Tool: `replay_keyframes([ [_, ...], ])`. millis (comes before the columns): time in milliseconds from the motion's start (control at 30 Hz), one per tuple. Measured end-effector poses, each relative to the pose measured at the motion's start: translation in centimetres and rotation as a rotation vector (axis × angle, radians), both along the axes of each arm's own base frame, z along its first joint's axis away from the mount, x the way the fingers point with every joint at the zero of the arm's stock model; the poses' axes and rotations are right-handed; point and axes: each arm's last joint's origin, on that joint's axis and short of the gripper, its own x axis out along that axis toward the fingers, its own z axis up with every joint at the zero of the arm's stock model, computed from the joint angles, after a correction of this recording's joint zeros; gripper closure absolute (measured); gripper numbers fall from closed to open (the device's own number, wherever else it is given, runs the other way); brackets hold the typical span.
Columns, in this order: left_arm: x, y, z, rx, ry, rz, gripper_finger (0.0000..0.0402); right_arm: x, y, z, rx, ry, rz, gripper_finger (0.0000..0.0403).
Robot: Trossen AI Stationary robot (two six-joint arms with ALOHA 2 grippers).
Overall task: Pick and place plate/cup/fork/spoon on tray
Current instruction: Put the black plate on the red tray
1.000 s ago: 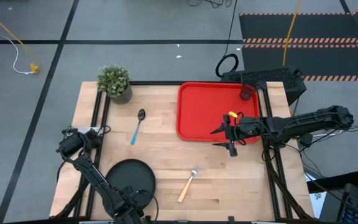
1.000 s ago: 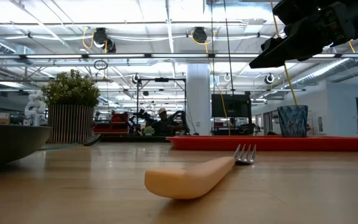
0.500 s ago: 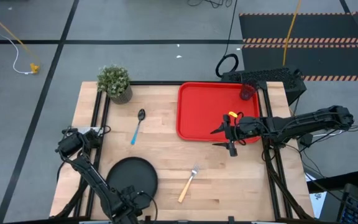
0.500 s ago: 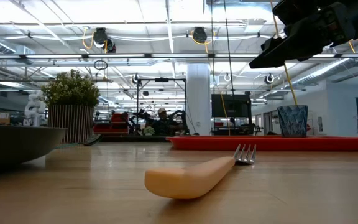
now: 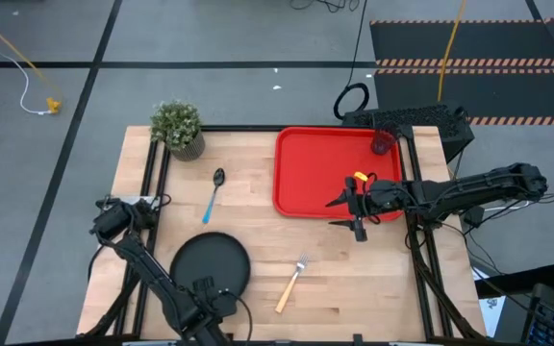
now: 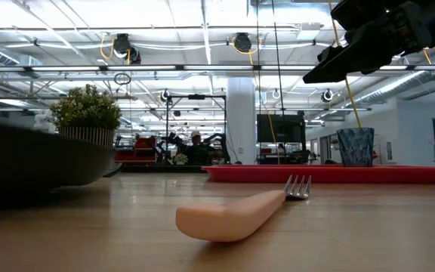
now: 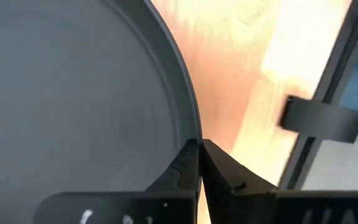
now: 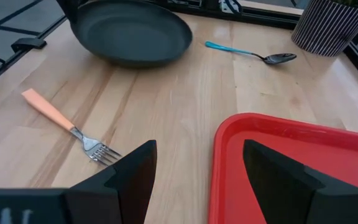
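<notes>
The black plate is near the table's front left, and my left gripper is shut on its near rim. The orange-handled fork lies flat to its right. Toward the far left, the blue-handled spoon lies flat on the wood. The red tray sits at the far right with the small cup upright in its far right corner. My right gripper hangs open above the tray's near edge, touching nothing. My left gripper pinches the plate's rim at its near edge between its two fingers, one on the inner side and one on the outer. The fingers come from the table's near side. The near rim is raised; whether the far part rests on the table I cannot tell.
A potted plant stands at the far left corner. Bare wood lies between the plate, the fork and the tray. Most of the tray's floor is bare. Black frame rails run along the table's left and right edges.
My left gripper has shut on the plate's near rim. The plate has shifted slightly toward the table's right and far side. In the low view its rim now stands higher than before.
</notes>
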Motion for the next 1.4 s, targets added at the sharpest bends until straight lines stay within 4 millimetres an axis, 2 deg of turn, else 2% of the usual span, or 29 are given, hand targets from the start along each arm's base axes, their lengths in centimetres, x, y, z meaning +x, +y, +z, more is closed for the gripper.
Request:
replay_keyframes([
  [233,2.0,2.2,2.6,0.136,0.002,-0.170,0.0399,-0.2,0.0,0.3,0.050,-0.010,-0.025,0.0172],
  [633,7.1,8.8,5.0,0.375,0.009,-0.440,0.0399,-3.0,0.4,2.6,0.138,0.025,-0.085,0.0172],
  [833,9.6,13.0,6.1,0.497,0.009,-0.514,0.0399,-4.7,0.8,3.1,0.114,0.069,-0.117,0.0172],
  [1100,13.6,19.5,6.8,0.559,-0.060,-0.566,0.0399,-6.2,1.0,3.4,0.103,0.060,-0.142,0.0172],
  [1267,15.8,23.1,7.3,0.609,-0.177,-0.566,0.0399,-7.0,0.9,5.1,0.116,0.028,-0.135,0.0172],
  [1400,17.0,24.8,7.9,0.660,-0.249,-0.592,0.0399,-7.7,0.7,6.0,0.126,0.000,-0.144,0.0172],
])
